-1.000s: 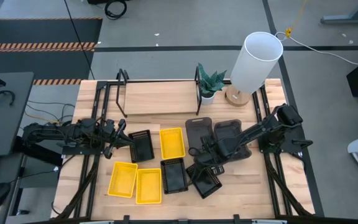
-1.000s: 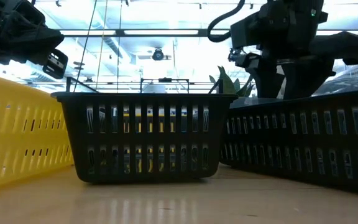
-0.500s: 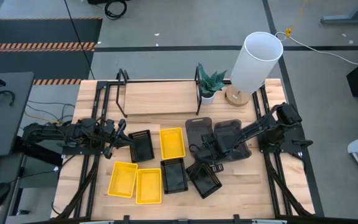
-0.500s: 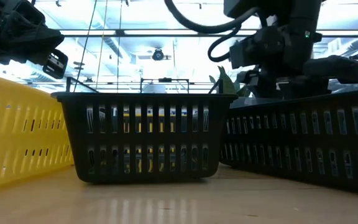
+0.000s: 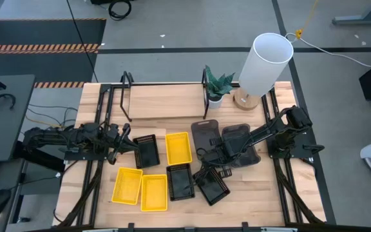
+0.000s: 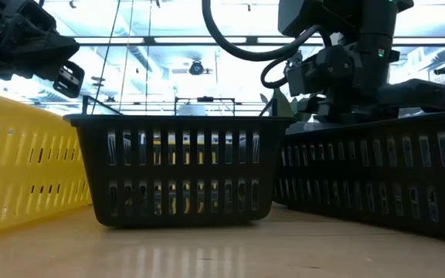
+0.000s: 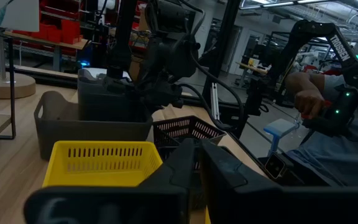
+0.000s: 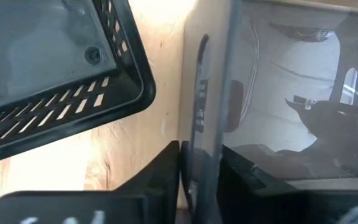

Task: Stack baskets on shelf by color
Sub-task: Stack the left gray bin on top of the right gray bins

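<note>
Two dark grey baskets lie side by side right of centre. My right gripper is shut on the near end of the left one. A black mesh basket lies left of a yellow basket, with my left gripper shut above its left end. Two more yellow baskets and two black ones rest flat near the front edge. The shelf stands along the far edge, its board bare. My left gripper is shut on nothing above the black basket's left end, coming in level from the table's left. My right gripper pinches the dark grey basket's thin upright wall, one finger outside over the wood and the other inside the basket. The fingers point down from above. The basket rests on the table.
A white lamp and a small potted plant stand at the far right, beside the shelf's right loop end. A black basket lies just beside the grey wall that my right gripper holds. Bare wood shows at the near right corner.
My right gripper has come down onto the dark grey basket, shifting slightly toward the table's left and far edge. The baskets have stayed where they were.
</note>
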Motion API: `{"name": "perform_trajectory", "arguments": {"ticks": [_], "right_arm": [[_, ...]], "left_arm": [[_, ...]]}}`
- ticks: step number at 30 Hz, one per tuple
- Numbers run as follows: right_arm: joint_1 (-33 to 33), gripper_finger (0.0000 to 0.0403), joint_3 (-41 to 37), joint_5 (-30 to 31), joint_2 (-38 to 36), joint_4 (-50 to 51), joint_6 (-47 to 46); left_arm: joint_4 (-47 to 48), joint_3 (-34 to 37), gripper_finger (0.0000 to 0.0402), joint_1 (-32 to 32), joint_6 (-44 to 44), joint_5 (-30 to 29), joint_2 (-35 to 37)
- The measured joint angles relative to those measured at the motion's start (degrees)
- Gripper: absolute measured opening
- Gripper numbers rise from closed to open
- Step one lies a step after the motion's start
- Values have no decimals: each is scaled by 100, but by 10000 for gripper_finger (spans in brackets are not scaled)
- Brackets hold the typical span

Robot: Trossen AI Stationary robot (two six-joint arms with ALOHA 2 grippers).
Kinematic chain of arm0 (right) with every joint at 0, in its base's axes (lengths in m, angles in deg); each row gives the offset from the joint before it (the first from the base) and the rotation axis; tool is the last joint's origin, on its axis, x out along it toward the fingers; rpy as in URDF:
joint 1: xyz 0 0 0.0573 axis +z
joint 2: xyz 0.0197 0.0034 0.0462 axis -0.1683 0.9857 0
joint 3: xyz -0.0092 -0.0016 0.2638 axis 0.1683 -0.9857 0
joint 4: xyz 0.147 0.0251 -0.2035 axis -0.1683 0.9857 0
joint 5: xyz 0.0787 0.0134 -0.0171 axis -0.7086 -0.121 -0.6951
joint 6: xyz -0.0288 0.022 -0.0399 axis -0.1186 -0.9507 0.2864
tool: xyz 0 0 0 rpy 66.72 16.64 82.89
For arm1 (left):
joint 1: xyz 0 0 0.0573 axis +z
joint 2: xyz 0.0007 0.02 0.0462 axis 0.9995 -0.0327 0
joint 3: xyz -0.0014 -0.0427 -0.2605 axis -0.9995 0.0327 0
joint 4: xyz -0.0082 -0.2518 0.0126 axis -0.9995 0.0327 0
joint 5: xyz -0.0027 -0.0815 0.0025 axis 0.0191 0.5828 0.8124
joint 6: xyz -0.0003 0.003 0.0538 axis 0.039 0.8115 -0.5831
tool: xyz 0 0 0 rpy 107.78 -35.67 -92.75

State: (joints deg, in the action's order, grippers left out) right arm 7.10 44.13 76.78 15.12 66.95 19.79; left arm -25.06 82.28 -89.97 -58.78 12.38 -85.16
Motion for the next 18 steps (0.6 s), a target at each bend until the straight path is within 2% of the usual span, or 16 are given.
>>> {"name": "perform_trajectory", "arguments": {"ticks": [10, 18], "right_arm": [[62, 11, 0, -136, 0, -39, -100], [123, 10, 0, -176, 0, -50, -131]], "left_arm": [[2, 0, 27, 0, 0, 0, 0], [2, 1, 31, 0, 0, 0, 0]]}}
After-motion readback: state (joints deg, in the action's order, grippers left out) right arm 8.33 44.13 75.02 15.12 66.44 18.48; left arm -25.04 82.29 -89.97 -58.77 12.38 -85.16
